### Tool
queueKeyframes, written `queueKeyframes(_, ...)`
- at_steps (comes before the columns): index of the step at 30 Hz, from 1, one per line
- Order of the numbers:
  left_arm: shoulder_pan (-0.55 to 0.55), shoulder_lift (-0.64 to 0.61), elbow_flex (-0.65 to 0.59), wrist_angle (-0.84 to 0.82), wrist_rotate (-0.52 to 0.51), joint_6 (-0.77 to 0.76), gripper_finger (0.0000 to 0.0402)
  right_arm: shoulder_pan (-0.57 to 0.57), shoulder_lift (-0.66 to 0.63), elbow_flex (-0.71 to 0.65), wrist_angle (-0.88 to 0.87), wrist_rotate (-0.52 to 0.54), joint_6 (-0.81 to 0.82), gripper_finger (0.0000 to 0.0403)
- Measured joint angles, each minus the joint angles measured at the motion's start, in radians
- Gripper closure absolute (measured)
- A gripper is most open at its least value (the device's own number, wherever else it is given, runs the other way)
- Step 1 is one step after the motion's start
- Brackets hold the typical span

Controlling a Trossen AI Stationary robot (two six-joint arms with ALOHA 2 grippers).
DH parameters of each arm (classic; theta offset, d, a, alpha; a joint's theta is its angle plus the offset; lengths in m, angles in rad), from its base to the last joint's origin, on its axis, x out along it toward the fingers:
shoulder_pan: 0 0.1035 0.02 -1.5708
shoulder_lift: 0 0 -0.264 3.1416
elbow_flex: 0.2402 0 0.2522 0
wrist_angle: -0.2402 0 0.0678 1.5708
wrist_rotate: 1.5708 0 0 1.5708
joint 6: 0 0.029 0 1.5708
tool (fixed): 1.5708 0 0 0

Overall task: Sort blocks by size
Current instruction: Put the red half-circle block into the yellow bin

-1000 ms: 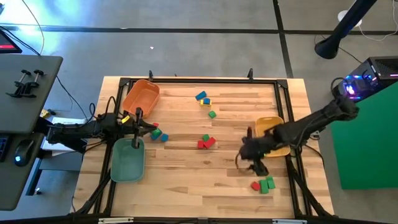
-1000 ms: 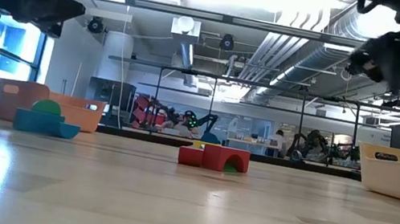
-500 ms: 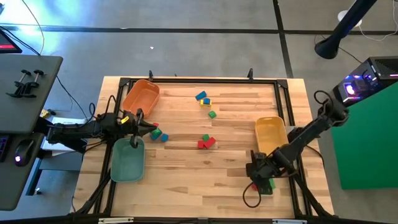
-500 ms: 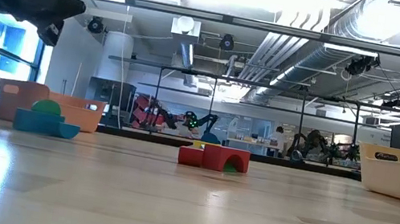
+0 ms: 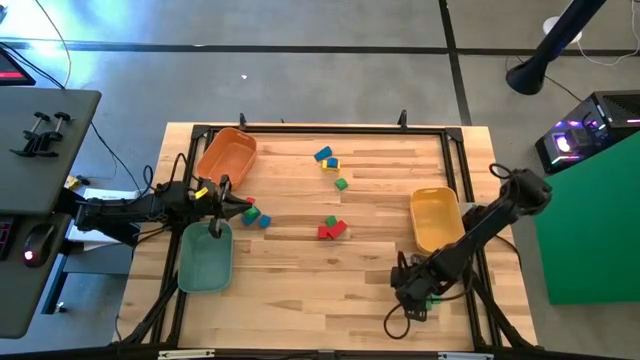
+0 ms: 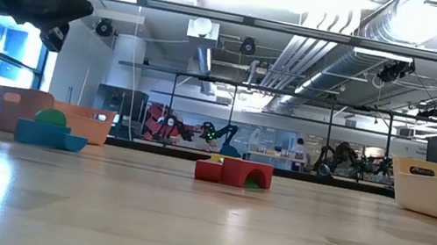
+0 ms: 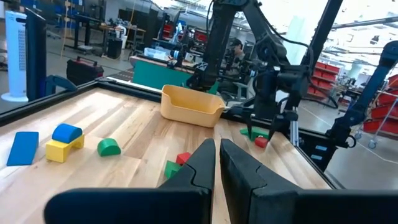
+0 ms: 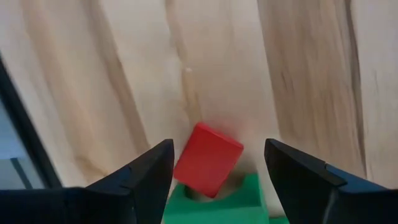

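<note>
- Right gripper (image 8: 214, 180) spread wide, holding nothing; red block (image 8: 208, 159) sits between its fingers, overlapping a green block (image 8: 233, 199)
- High view hides the red block beneath that gripper (image 5: 418, 296)
- Left gripper (image 7: 217, 158) shut, empty

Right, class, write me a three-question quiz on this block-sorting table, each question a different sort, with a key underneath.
1. True or false: the right gripper is shut on a block.
2. Which colour of block lies between its open fingers? A red, B blue, C yellow.
3. Fill in: the left gripper is shut and hangs over the ____ tray.

Key: 1 false, it stands open above the red block. 2 A. 3 teal.
</note>
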Motion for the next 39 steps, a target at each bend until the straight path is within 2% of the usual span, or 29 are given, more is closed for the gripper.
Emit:
queueKeyframes(17,0.000,0.000,0.000,0.000,0.000,-0.005,0.0389,-0.001,0.087,0.003,0.015,-0.006,0.199,0.0158)
queueKeyframes(26,0.000,0.000,0.000,0.000,0.000,-0.078,0.0389,-0.002,0.088,0.002,-0.021,-0.021,0.225,0.0215)
queueKeyframes(39,0.000,0.000,0.000,0.000,0.000,-0.123,0.0389,-0.001,0.089,0.001,-0.038,-0.059,0.265,0.0275)
